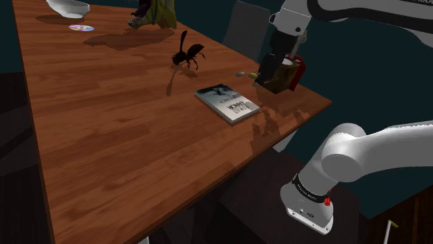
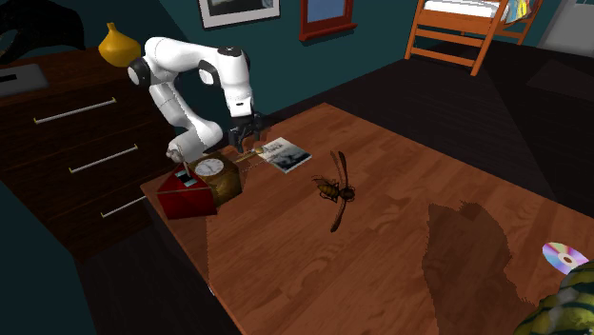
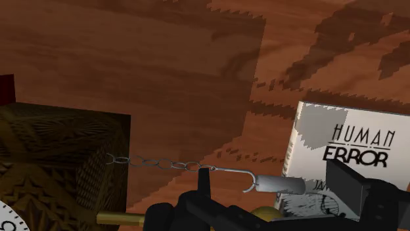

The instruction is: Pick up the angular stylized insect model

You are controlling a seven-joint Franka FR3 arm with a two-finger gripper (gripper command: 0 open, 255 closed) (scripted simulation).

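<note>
One insect stands alone near the middle of the bench, well apart from our fingers, which hang spread wide and empty over the corner, between clock and book, ready for a grasp not yet begun. We judge the reach passes over the book; bare wood rings the insect, clear of the edges.

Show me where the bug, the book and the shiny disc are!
Insect model (image 2: 332, 191), second exterior view, middle of its body.
Book (image 1: 227, 102), shoulder view, middle of its cover.
Disc (image 2: 556, 253), second exterior view, its shiny face.
</note>
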